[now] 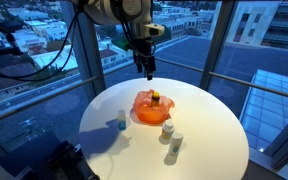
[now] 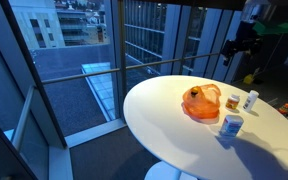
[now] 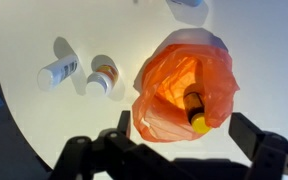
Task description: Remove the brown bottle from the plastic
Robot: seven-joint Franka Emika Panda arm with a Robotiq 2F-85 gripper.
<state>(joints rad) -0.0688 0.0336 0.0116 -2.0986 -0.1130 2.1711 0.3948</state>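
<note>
A brown bottle with a yellow cap (image 3: 193, 107) lies inside an orange plastic bag (image 3: 174, 90), cap poking out at the bag's edge. The bag sits on the round white table in both exterior views (image 1: 152, 108) (image 2: 201, 102); the bottle top shows in the bag (image 1: 155, 98). My gripper (image 1: 147, 68) hangs above the bag, well clear of it, and is open and empty. In the wrist view its fingers (image 3: 189, 135) frame the bag from above. In an exterior view it is near the top right (image 2: 236, 48).
Two white bottles (image 3: 59, 71) (image 3: 103, 77) stand on the table (image 3: 34, 110) beside the bag; they show in an exterior view (image 1: 168, 130) (image 1: 174, 148). A small bluish bottle (image 1: 122, 122) stands on the other side. Glass walls and railing surround the table.
</note>
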